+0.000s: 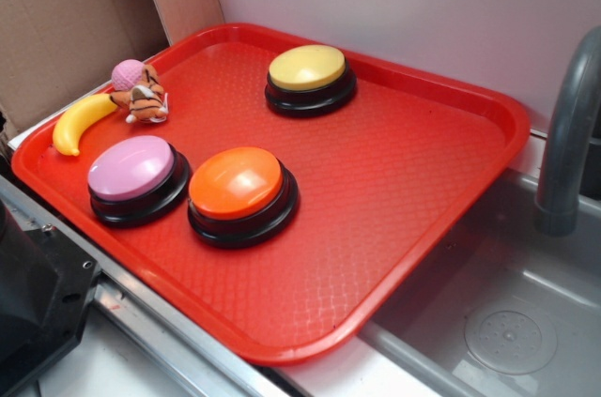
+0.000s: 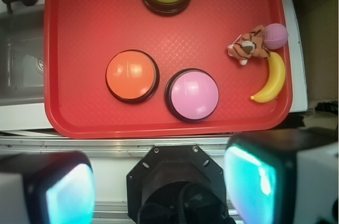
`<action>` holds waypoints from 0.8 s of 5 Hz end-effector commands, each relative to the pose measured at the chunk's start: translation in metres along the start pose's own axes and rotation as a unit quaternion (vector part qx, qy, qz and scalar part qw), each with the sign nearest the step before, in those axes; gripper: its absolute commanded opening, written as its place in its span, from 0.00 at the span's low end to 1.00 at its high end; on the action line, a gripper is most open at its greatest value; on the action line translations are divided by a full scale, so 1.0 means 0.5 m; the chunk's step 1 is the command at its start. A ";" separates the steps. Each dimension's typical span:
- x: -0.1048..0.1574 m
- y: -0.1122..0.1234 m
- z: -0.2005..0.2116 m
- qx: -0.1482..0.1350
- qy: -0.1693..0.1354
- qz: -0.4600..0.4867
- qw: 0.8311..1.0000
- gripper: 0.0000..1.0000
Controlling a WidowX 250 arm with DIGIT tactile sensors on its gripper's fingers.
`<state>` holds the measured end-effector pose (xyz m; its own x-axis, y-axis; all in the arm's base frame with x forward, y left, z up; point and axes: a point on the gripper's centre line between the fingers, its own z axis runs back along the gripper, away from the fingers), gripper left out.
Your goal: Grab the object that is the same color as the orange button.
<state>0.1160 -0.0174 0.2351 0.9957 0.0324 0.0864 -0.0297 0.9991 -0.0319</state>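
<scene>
A red tray is lying well ahead of the gripper, its fingers spread apart. The tiger is sitting ahead-right, touching the ball and just beside the banana; descending narrowly should be avoiding both.

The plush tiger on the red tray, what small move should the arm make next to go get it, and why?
Probably carry the gripper out over the tray toward the plush tiger. The wrist view shows the open fingers hanging off the tray's near edge, far from it. The tiger matches the orange button and lies against the pink ball and near the banana, so centre carefully.
</scene>
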 end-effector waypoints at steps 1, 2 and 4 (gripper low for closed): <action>0.000 0.000 0.000 0.000 0.000 0.000 1.000 1.00; 0.011 0.033 -0.014 -0.014 -0.013 0.042 0.999 1.00; 0.041 0.123 -0.084 0.003 -0.038 0.220 0.975 1.00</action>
<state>0.1387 0.0415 0.1865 0.8764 0.4676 0.1152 -0.4619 0.8838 -0.0738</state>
